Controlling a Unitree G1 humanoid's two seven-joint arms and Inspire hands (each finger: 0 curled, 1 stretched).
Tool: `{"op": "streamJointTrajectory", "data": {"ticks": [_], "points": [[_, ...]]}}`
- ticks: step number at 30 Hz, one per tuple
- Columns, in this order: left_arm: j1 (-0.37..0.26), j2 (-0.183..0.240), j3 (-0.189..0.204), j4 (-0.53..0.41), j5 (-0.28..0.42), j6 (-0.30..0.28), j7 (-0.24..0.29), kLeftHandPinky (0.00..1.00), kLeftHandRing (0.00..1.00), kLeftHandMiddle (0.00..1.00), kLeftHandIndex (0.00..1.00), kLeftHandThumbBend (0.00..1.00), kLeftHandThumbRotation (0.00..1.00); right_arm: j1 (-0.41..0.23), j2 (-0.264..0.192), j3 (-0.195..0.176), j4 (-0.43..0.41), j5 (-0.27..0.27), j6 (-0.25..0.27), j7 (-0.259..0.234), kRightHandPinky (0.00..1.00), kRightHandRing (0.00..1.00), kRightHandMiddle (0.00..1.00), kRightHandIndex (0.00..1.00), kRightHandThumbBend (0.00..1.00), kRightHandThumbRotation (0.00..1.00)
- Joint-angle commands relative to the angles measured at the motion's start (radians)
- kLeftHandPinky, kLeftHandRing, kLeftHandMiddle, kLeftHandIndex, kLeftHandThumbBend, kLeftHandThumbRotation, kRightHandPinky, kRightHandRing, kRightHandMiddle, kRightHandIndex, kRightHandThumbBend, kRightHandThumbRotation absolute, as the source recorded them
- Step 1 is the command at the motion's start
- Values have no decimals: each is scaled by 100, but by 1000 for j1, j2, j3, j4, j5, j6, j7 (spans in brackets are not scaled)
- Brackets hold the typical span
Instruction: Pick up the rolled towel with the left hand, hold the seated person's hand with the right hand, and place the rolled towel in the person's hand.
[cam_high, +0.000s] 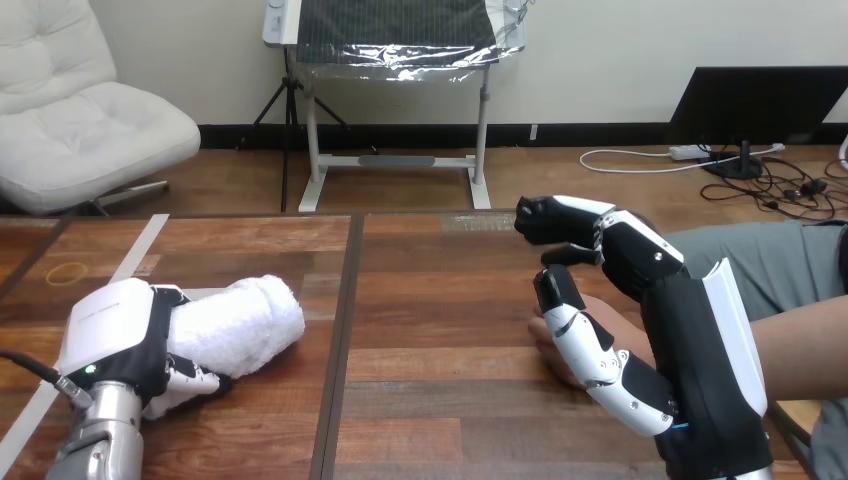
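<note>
1. Rolled towel (250, 318): lies on the wooden table (440, 300), left of the centre seam, roll axis running towards the left hand. Not lifted yet, by the look of it.
2. Left hand (112, 335): sits over the towel's near end, white back shell facing up and fingers (192, 381) curled round the roll's lower side. It is clamped on the towel. Grabbing the end leaves the far length free, and that free end is likely what will be offered to the person.
3. Right hand (700, 365): raised on edge at the right of the table, palm facing left, held in the air clear of the person's hand (552, 350).
4. Little of the person's hand shows past the robot hand, low on the table. The person's forearm (805, 350) comes in from the right edge behind the robot hand.
5. Contact: the robot hand blocks much of the view, but it has not closed on the person's hand and stands open above it.
6. Judgement: the two hands are well apart and the towel is gripped but not carried. The right hand has yet to steady the receiving hand before the towel crosses over.
</note>
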Motion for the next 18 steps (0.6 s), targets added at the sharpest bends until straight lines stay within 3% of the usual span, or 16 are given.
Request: {"op": "streamJointTrajectory", "data": {"ticks": [1,6,10,18], "points": [[-7,-3,-23,10,1,-37,9,35,41,49,55,70,0,-63,-1,-15,3,13,-29,-5,59,67,68,69,25,45],[-5,-5,-18,11,-4,-60,23,36,42,49,55,70,0,-64,-2,-14,1,18,-24,-2,58,67,67,69,25,44],[5,-5,-6,6,-21,-115,44,36,42,49,55,70,0,-66,-1,-13,2,18,-25,-2,58,67,67,69,25,43],[31,-8,12,-23,-57,-171,39,37,42,49,55,68,0,-70,0,-12,4,15,-30,-4,58,66,66,69,24,40]]}}
